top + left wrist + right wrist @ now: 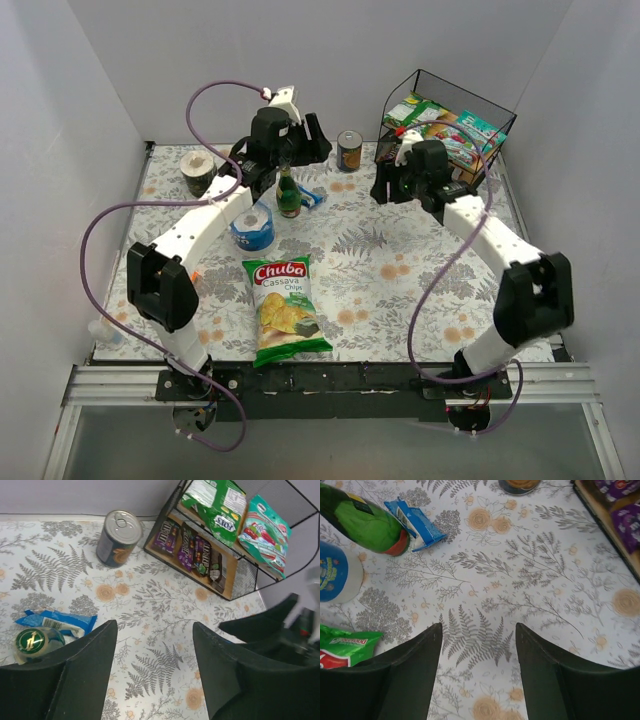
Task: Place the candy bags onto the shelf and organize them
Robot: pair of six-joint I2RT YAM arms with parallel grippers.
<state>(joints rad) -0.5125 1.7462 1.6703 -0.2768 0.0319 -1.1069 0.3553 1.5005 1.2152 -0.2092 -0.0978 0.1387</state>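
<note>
Reach decides the coming move, so we read the bench [400, 250] from left to right. Farthest left, the left hand [155, 645] hangs over the far middle of the bench, its fingers apart and nothing between them. At the lower left of its wrist view stands a green bottle [32, 642]. A small blue packet [57, 622] lies flat just beside that bottle, its long axis running roughly across the view. Farther along, a tin can [117, 537] stands upright near the left end of the shelf [244, 577]. Next is the right hand [477, 650], also spread wide and empty, well above bare print, with the shelf just off to its right. The candy bags [445, 125] already lie on the shelf. Narrow dark purple bags [192, 550] sit side by side on the lower board, and a green-and-white bag [215, 502] and a teal bag [262, 532] lie on the upper one. We judge the right hand the nearer for any tidying there. The blue packet, if it counts as candy, lies closer to the left hand and would have to travel rightward past the can.
</note>
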